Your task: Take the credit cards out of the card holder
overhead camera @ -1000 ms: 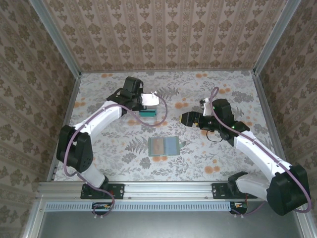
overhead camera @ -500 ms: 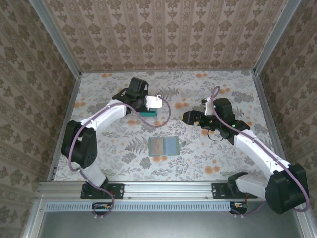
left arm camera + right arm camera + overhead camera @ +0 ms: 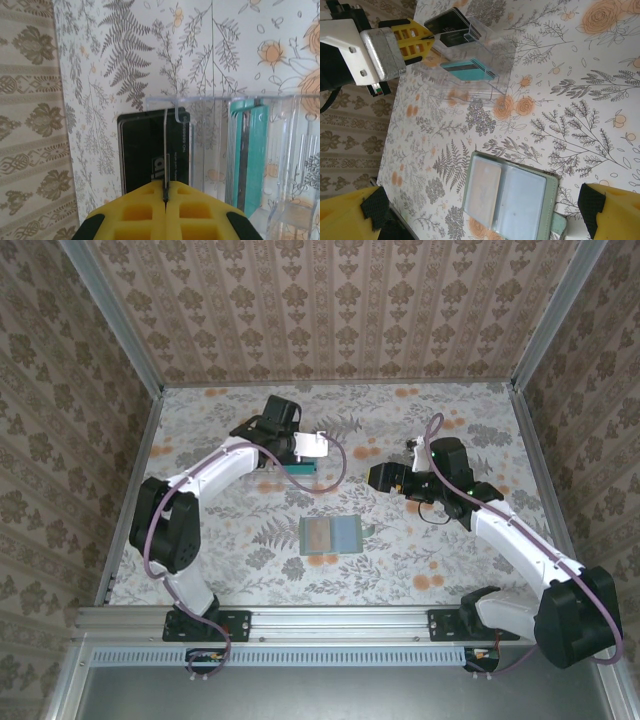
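Observation:
The card holder (image 3: 331,535), a sage-green wallet, lies open and flat mid-table. In the right wrist view the card holder (image 3: 551,200) has a peach credit card (image 3: 486,192) in its left pocket, and its right pocket looks pale grey. My left gripper (image 3: 290,460) is at the clear tray (image 3: 300,472). Its yellow fingers (image 3: 135,210) are shut on a thin credit card (image 3: 165,150) seen edge-on, above a black card (image 3: 142,150) in the tray. My right gripper (image 3: 372,478) hangs open above and right of the holder, holding nothing.
The clear plastic tray (image 3: 485,55) stands at the back left with upright dividers. A stack of teal cards (image 3: 470,69) sits in one compartment, the same teal cards (image 3: 255,150) lying right of the black card. Patterned walls close in the table on three sides.
My left arm has swung slightly to the right, its gripper still over the tray. The right arm and the card holder have barely moved.

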